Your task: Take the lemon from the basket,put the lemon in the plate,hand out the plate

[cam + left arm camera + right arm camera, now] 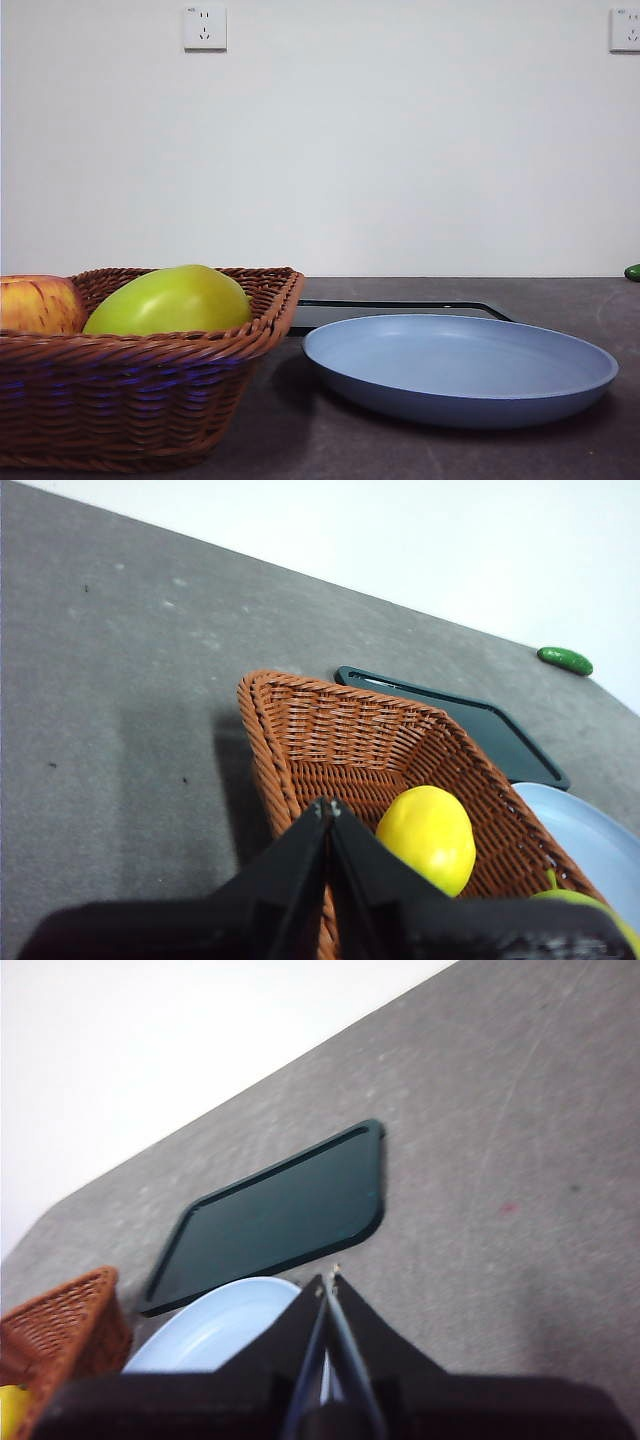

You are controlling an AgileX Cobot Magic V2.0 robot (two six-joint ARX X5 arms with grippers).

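The lemon (pixel 428 837) lies in the brown wicker basket (pixel 330 730), next to the large yellow-green fruit (pixel 590 910). In the front view the basket (pixel 130 400) stands at the left and the lemon is hidden behind the green fruit (pixel 170 300). The light-blue plate (pixel 460 365) sits empty to the right of the basket. My left gripper (pixel 328 805) is shut and empty, held back short of the basket. My right gripper (pixel 327 1280) is shut and empty, held back short of the plate (pixel 215 1330). Neither arm shows in the front view.
A red-yellow apple (pixel 35 305) lies in the basket at the far left. A flat black tray (pixel 400 310) lies behind the plate. A small dark green object (pixel 632 272) lies at the far right of the table.
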